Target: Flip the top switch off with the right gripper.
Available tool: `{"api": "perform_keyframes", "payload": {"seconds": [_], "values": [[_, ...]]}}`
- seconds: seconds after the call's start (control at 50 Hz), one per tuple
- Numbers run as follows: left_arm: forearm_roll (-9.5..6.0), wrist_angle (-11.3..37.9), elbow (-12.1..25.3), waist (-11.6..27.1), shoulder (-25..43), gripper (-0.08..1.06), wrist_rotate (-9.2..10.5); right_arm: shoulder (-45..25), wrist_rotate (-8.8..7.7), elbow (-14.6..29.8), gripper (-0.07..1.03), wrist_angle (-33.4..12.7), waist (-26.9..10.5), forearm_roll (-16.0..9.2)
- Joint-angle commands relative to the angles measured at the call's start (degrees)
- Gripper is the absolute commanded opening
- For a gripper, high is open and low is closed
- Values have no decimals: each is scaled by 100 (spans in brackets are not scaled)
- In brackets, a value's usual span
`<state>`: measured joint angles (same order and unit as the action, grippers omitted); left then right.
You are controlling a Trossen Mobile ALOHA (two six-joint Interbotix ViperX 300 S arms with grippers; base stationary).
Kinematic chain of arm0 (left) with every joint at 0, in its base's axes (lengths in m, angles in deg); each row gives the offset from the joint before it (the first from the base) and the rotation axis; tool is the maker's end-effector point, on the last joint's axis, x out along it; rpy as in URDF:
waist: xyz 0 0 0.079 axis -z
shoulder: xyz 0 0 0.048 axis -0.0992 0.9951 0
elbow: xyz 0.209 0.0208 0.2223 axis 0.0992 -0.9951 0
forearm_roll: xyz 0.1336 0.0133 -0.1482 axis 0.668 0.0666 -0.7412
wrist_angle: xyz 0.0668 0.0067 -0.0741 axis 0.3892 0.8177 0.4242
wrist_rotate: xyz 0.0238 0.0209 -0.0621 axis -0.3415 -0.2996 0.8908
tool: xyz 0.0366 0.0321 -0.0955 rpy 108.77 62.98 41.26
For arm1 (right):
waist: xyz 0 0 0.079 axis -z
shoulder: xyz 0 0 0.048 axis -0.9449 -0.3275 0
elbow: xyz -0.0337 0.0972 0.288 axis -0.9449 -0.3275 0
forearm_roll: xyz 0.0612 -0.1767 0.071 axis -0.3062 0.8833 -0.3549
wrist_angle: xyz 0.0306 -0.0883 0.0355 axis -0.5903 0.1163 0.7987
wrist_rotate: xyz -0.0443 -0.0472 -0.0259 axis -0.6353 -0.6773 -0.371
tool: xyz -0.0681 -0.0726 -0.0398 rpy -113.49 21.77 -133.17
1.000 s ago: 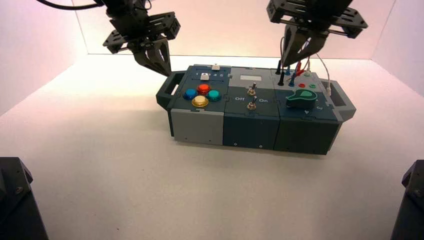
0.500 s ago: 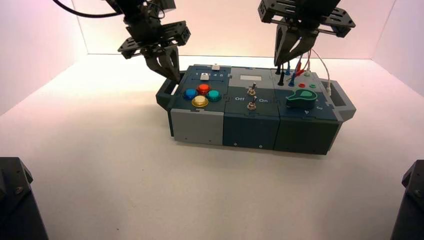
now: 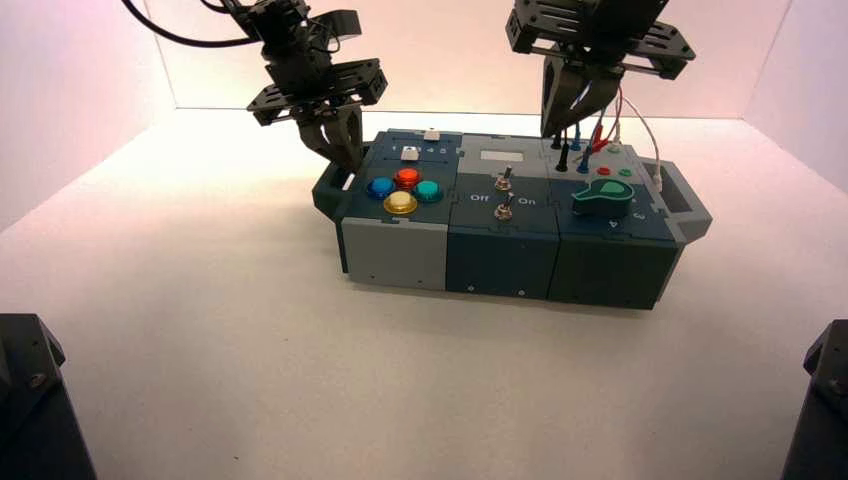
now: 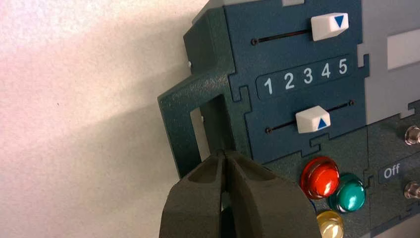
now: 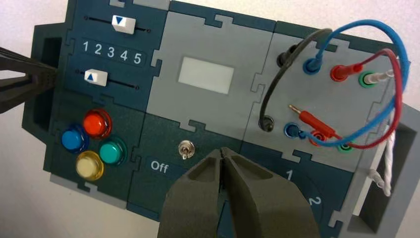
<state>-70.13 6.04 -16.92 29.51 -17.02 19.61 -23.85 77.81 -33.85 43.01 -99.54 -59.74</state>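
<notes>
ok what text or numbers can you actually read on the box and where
"1 2 3 4 5": scale between the two white sliders.
"Off": left of the toggle switches.
"On": right of the lower switch.
"1" and "2": beside the green knob's place.
Blue triangles: one on each slider cap.
White panel: blank.
Other knob numbers in the high view: too small to read.

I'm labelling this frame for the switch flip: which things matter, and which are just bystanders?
In the job:
- small metal top toggle switch
- black two-fingered right end effector, shut, above the box's rear

Bystanders:
- black left end effector, shut, at the box's handle
- four round coloured buttons
- teal knob
</notes>
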Motion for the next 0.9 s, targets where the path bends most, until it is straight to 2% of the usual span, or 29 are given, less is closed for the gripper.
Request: {"api": "perform_keyframes", "payload": {"seconds": [0.02, 0.38, 0.9], "values": [[44, 88, 185, 9, 114, -3, -18, -53, -9, 229, -2, -9, -44, -70], [79, 149, 237, 9, 185, -3, -18, -562, 0, 334, -2, -105, -272, -308], [105, 149, 211, 9, 202, -3, -18, -870, 9, 545, -2, -105, -475, -352]]}}
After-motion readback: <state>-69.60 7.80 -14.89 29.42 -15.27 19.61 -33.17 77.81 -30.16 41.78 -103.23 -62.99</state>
